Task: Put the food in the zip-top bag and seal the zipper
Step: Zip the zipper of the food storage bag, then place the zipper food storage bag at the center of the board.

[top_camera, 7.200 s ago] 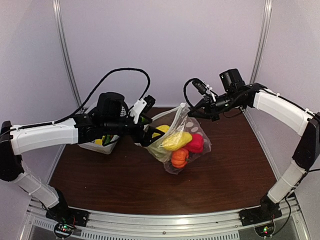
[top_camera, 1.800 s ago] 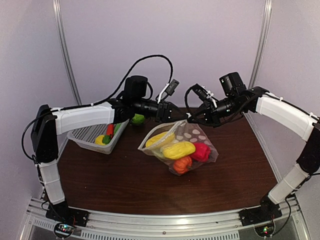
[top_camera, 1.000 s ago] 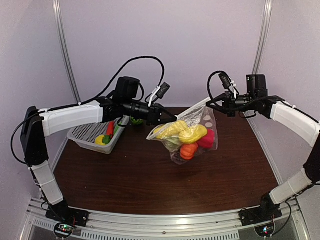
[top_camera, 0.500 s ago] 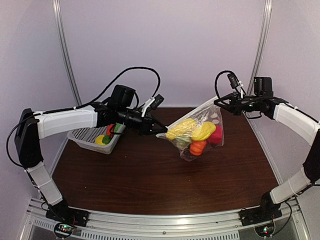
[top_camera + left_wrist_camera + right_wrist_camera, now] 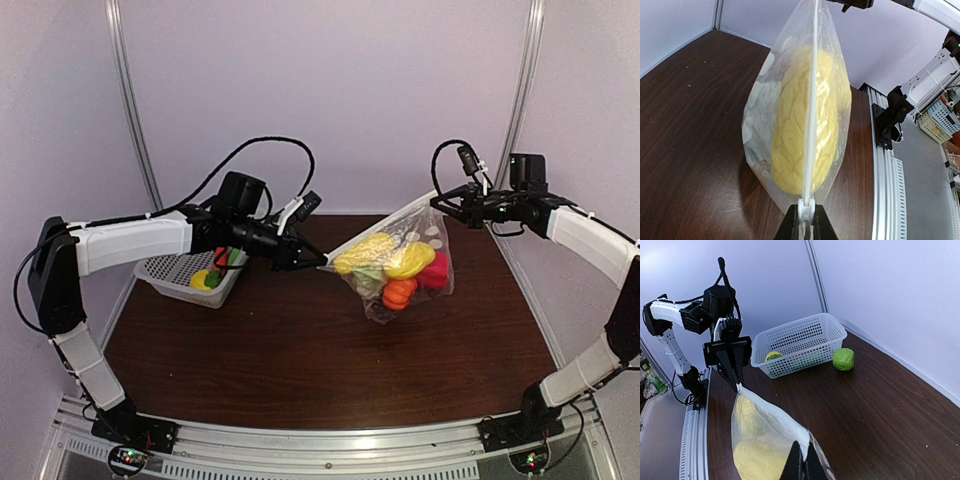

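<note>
The zip-top bag (image 5: pixel 395 270) hangs stretched between my two grippers, holding yellow, orange, red and green food (image 5: pixel 398 292). My left gripper (image 5: pixel 320 262) is shut on the white tab at the left end of the zipper (image 5: pixel 811 100). In the left wrist view the zipper runs as a straight, pressed-together strip away from my left gripper (image 5: pixel 806 219), with a yellow piece (image 5: pixel 790 130) behind it. My right gripper (image 5: pixel 438 202) is shut on the bag's upper right corner. In the right wrist view that gripper (image 5: pixel 802 456) pinches the bag (image 5: pixel 760 440) at its mouth edge.
A white mesh basket (image 5: pixel 175 272) stands at the back left, also seen in the right wrist view as the basket (image 5: pixel 805 337), with a yellow piece (image 5: pixel 203 281) and a red and green piece (image 5: pixel 220 260) in it. A green ball (image 5: pixel 843 359) lies on the table beside the basket.
The right gripper has lifted the bag's corner up and to the right. The left gripper has drawn back left and lower, and the bag's mouth now stands pulled taut in a straight line.
</note>
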`<state>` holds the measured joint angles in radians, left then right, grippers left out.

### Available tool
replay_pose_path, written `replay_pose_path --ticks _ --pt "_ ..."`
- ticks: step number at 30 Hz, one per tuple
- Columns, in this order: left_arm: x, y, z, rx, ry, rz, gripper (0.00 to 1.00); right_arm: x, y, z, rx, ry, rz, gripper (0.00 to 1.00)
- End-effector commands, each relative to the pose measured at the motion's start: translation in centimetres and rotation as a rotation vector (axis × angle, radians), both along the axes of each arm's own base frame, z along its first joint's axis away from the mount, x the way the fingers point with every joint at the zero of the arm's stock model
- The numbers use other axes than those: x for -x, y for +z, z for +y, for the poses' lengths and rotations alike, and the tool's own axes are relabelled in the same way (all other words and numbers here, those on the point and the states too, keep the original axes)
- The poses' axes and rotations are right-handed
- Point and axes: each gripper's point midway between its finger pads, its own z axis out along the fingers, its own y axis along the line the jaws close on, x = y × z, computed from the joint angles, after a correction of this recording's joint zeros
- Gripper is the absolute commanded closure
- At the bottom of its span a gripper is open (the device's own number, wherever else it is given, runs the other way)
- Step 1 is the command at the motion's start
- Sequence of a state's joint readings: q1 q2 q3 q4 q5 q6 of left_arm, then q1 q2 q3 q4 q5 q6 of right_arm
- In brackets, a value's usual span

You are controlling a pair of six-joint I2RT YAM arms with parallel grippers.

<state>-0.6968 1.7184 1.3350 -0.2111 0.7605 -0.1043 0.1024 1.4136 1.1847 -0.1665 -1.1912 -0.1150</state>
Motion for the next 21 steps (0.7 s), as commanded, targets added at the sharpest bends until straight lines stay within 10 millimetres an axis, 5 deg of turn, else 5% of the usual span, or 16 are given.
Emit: replay_pose_path --ticks 1,4,6,11,16,19,21 --pt "0.3 -1.1 1.3 -0.035 0.008 0.047 0.99 -2.1 1.1 -1.6 -0.002 -0.080 -0.075 1.00" --pt "-0.9 0.2 0.1 -0.003 0.006 0.032 0.99 -3.0 0.2 -1.3 0.003 -0.066 -0.042 1.00" --pt "-1.5 1.5 -0.8 0.030 -0.017 0.031 0.97 -2.9 0.4 -0.9 0.017 -0.013 -0.032 0.88" --pt "0.7 3.6 -2.5 0.076 -0.108 0.022 0.84 0.7 1.0 -1.0 0.077 0.043 -0.059 0.65" --pt "3.3 4.9 -1.3 0.076 -0.098 -0.021 0.53 4.4 1.2 -2.5 0.184 -0.042 -0.097 0.37" --pt "2.6 6.1 0.2 0.061 0.007 -0.105 0.03 3.8 1.3 -3.8 0.179 -0.170 -0.057 0.29" --pt "1.2 6.7 1.4 0.022 0.121 -0.157 0.02 2.5 1.7 -5.1 0.162 -0.309 -0.017 0.26"
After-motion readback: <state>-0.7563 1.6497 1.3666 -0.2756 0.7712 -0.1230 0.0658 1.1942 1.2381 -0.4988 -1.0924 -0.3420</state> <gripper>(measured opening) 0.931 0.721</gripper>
